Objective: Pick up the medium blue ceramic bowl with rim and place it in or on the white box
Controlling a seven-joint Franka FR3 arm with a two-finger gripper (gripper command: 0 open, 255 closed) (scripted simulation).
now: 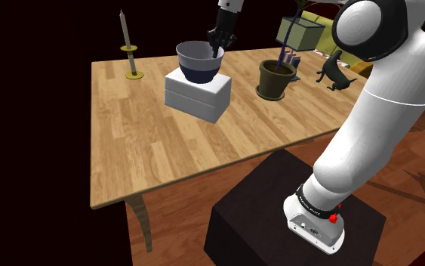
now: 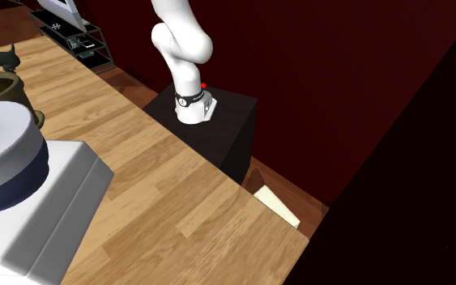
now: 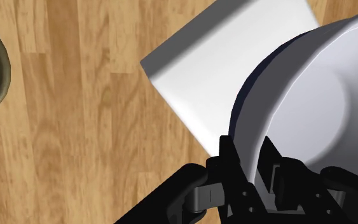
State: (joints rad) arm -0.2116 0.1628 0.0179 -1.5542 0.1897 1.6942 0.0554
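The bowl is pale inside with a dark blue outer wall and stands upright on top of the white box on the wooden table. My gripper comes down from above at the bowl's far rim. In the wrist view the bowl rests over the box, and my gripper has one finger outside the rim and one inside, clasping the wall. The second exterior view has the bowl on the box at its left edge.
An olive plant pot stands just to the shoulder view's right of the box, with a dark animal figurine beyond it. A tall candlestick stands at the table's far left corner. The black stand sits at the near side.
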